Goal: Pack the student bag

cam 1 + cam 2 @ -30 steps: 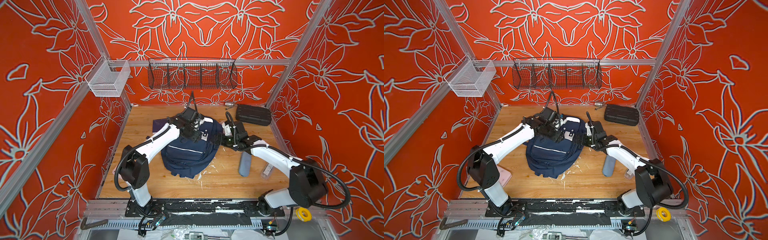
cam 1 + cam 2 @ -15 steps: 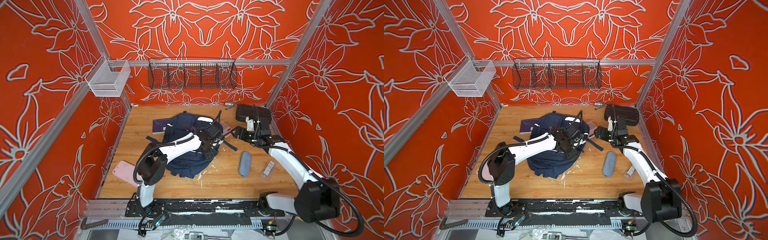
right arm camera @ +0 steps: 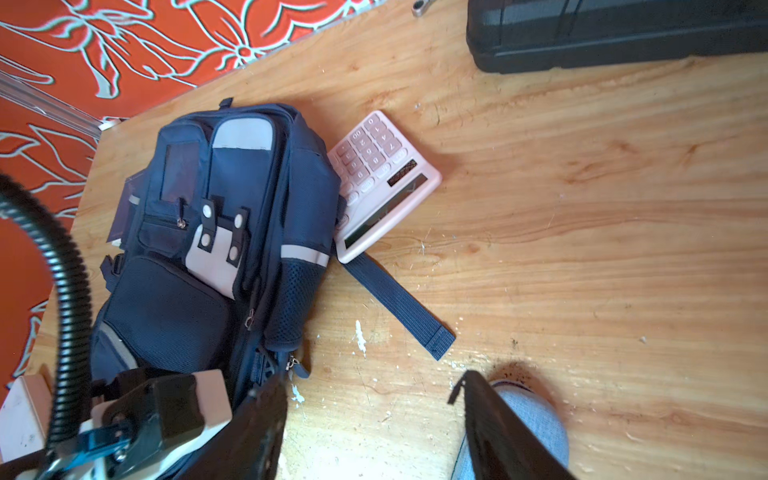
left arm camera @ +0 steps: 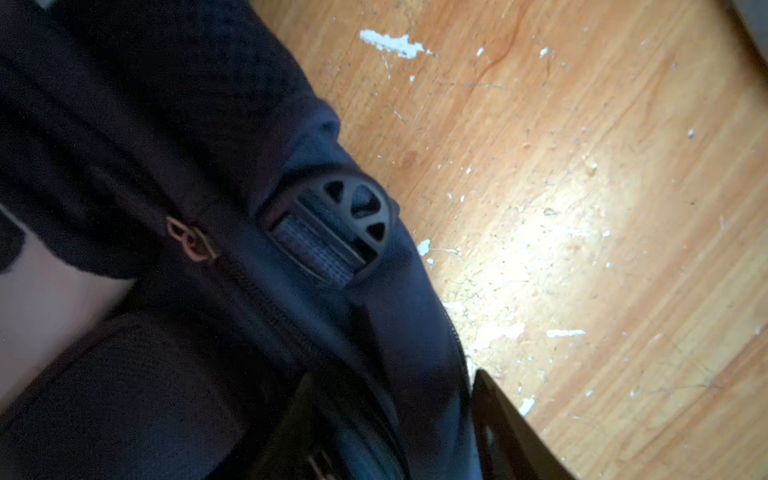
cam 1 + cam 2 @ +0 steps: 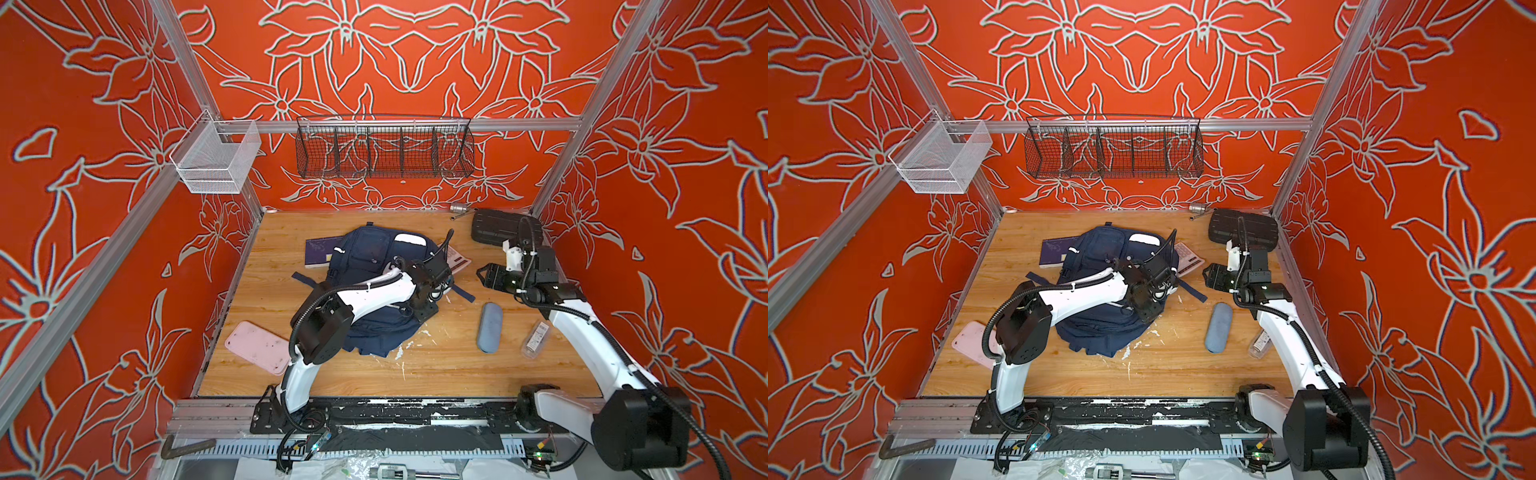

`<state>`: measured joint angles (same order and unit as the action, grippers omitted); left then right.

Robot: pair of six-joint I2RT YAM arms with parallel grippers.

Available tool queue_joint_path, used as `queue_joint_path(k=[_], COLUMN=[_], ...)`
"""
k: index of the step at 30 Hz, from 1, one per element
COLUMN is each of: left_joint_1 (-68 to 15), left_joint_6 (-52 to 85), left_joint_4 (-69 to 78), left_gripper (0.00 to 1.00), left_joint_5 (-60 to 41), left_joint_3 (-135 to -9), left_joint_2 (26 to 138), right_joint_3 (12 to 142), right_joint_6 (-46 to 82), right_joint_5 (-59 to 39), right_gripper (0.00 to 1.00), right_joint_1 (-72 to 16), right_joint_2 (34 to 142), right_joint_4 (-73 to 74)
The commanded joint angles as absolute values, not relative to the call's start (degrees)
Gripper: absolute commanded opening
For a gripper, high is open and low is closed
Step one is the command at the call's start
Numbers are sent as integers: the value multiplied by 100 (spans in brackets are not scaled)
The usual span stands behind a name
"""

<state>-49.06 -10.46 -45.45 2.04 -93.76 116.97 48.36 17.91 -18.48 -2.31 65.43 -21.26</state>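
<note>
The student bag is a navy backpack lying flat mid-table, front pockets up. My left gripper points down at its near right edge. In the left wrist view its jaws stand apart with the bag's dark fabric filling the gap, below a black strap buckle. My right gripper hovers open to the right of the bag, over bare wood, holding nothing.
A pink calculator and a purple notebook stick out from under the bag. A grey-blue pouch, a clear packet, a pink flat case and a black ribbed case lie around.
Both grippers have left the bag's top. The left one has come down to its near right edge; the right one has drawn back to the right. The calculator now shows.
</note>
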Motion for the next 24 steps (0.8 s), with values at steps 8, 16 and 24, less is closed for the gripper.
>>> queue_joint_path(k=[8, 16, 24], left_joint_1=[-5052, -4689, -4223], left_joint_6=[-1277, -1489, -1967], left_joint_4=[-4621, -4564, -4623], left_gripper=[16, 0, 0], left_joint_5=[638, 195, -767], left_joint_3=[-9242, -9369, -9108], left_joint_2=[11832, 10843, 10012], right_joint_3=[4488, 3626, 2569], right_joint_6=[1443, 1165, 360], right_joint_5=[-2030, -3247, -3606], right_gripper=[54, 44, 41], right_joint_1=[-228, -374, -1209], right_joint_2=[6398, 6116, 5631], right_joint_4=[-2025, -872, 1109])
